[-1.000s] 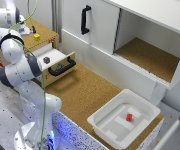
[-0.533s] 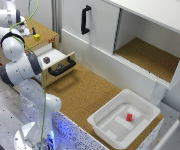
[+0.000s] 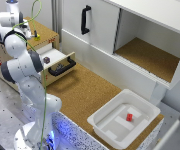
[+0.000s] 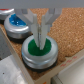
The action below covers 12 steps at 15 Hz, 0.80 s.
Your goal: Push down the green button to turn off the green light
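In the wrist view the green button (image 4: 40,49) is a round green cap in a silver ring, set on a cork-topped box. My gripper (image 4: 39,41) is directly over it. Its two fingers (image 4: 34,27) come together to a point that rests on the middle of the cap, with nothing held between them. The cap looks deep green; I cannot tell whether it is lit. In the exterior view the gripper (image 3: 27,31) is over the wooden box top (image 3: 45,41) at the exterior view's left, and the arm hides the button.
A blue-capped button (image 4: 17,22) sits beside the green one, with part of a third button (image 4: 5,12) beyond it. Below the box top is an open drawer (image 3: 57,62) with a black handle. A white bin (image 3: 110,127) holds a red block (image 3: 129,117). An open cabinet (image 3: 145,55) stands behind.
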Each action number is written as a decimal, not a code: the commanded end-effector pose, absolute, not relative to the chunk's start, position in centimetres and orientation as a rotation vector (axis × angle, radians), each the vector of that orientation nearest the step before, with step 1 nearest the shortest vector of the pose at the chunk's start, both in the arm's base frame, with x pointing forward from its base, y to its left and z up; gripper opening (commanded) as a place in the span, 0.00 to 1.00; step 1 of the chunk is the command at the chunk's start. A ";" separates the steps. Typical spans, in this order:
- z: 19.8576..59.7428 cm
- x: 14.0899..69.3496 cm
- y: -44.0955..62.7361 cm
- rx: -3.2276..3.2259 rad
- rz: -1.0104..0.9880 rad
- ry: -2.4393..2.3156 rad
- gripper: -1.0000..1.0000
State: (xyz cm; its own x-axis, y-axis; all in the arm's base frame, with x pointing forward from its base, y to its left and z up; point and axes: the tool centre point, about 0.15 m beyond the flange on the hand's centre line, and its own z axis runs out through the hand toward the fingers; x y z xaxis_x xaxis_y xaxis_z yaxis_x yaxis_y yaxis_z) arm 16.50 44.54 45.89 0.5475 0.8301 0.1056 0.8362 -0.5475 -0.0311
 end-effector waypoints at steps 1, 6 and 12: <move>52.6 17.9 43.1 -2.753 -0.131 -1.282 0.00; 53.6 18.7 42.7 -2.785 -0.121 -1.202 1.00; 53.6 18.7 42.7 -2.785 -0.121 -1.202 1.00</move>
State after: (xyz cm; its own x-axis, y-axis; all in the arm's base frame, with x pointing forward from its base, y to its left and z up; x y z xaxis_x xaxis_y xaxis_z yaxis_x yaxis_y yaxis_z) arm 18.45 42.61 52.56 0.6686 0.7250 0.1656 0.7399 -0.6708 -0.0506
